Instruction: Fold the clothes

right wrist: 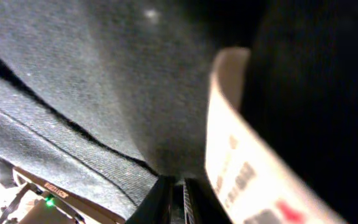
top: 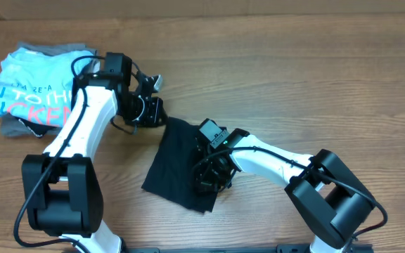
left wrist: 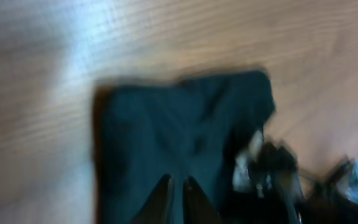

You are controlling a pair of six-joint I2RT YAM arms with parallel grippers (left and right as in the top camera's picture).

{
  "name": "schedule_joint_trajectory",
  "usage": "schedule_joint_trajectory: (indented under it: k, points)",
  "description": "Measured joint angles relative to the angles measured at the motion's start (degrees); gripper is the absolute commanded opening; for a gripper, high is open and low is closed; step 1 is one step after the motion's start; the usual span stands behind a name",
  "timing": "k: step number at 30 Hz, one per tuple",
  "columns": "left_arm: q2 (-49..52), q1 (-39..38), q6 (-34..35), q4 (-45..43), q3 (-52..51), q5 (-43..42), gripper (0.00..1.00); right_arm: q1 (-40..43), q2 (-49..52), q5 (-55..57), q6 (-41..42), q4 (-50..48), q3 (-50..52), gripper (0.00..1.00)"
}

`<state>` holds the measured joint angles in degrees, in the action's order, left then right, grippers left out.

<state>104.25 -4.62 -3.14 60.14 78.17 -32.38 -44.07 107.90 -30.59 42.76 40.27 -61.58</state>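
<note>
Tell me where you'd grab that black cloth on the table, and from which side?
Probably take the black cloth by its lower-left corner, coming in low from the robot's left. It lies flat, so the jaws need a thin free edge to pinch. That corner is bare, while the right gripper sits over the opposite side and the left gripper is by the top corner.

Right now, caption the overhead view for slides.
Left arm and right arm at a black garment on the table; printed light-blue T-shirt aside.
</note>
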Motion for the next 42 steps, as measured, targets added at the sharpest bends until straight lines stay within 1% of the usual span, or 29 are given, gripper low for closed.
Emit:
schedule_joint_trajectory:
  k: [1,3,6,10,11,13,15,18,20,22,24,26,29,30,31,32,34,35,37,38,42]
  points:
    - [0.00,-0.15,-0.48,2.89,-0.02,0.04,0.04,0.20,-0.17,0.24,-0.26,0.57,-0.02,0.11]
    - [0.00,-0.76,-1.11,3.96,-1.36,0.11,0.04,0.57,-0.90,1.33,-0.85,1.42,-0.02,0.11]
    - [0.00,-1.29,-0.83,-0.09,-5.95,0.57,0.04,0.87,-2.86,2.93,-1.44,1.77,-0.09,0.11]
    - [-0.04,-1.33,2.19,-7.21,-15.65,1.36,0.04,0.92,-3.67,3.72,-1.88,1.88,-0.24,0.11]
    - [-0.04,-1.33,4.09,-7.69,-19.47,2.05,0.04,0.92,-3.67,4.02,-1.90,2.10,-0.24,0.11]
    - [-0.04,-1.22,6.56,-7.13,-21.97,3.39,0.04,0.92,-3.69,4.07,-2.03,2.25,-0.24,0.11]
    - [-0.09,-0.46,8.76,-5.29,-22.82,4.24,0.04,0.92,-3.69,4.04,-2.10,2.21,-0.24,0.11]
    - [-0.11,1.84,10.12,-2.45,-22.86,5.55,0.04,0.94,-3.69,4.46,-2.36,1.75,-0.24,0.11]
    - [-0.55,3.72,10.32,-1.36,-22.86,6.58,0.07,1.07,-3.69,4.50,-3.28,0.46,-0.24,0.10]
    - [-2.03,5.46,10.27,-1.16,-22.86,7.91,0.10,1.40,-3.69,3.80,-6.10,-3.43,-0.24,0.10]
    - [-4.17,6.47,10.25,-1.20,-22.86,8.90,0.16,1.84,-3.74,1.68,-9.84,-8.11,-0.31,0.11]
    - [-6.88,6.93,10.05,-1.25,-22.86,9.66,0.21,2.10,-3.80,-1.68,-12.92,-12.28,-0.39,0.16]
    - [-10.40,6.97,9.97,-1.38,-22.86,10.25,0.27,1.86,-3.91,-6.93,-16.15,-18.53,-0.61,0.33]
    - [-11.10,6.97,9.92,-1.40,-22.86,10.38,0.28,1.64,-3.93,-7.78,-16.85,-20.00,-0.61,0.33]
    - [-11.45,6.97,9.84,-1.40,-22.86,10.40,0.28,1.40,-3.93,-8.20,-16.90,-20.76,-0.63,0.33]
    - [-11.56,6.97,9.84,-1.38,-22.86,10.40,0.28,0.72,-3.93,-7.74,-17.11,-21.29,-0.63,0.27]
    - [-11.56,6.97,9.81,-0.96,-22.86,10.43,0.27,-0.52,-3.93,-5.97,-16.39,-21.18,-0.63,0.19]
    - [-11.56,6.97,9.81,-0.52,-22.86,10.45,0.24,-1.44,-3.93,-3.80,-15.69,-21.49,-0.63,0.16]
    - [-11.56,6.97,9.75,0.61,-22.86,10.58,0.21,-2.60,-3.85,-0.63,-13.90,-23.76,-0.61,0.15]
    - [-11.56,6.97,9.64,1.66,-22.86,10.60,0.21,-3.02,-3.41,0.61,-13.25,-26.80,-0.72,0.15]
    - [-11.56,6.97,9.57,3.10,-22.86,11.02,0.15,-3.61,-0.70,2.36,-11.80,-32.98,-0.79,0.13]
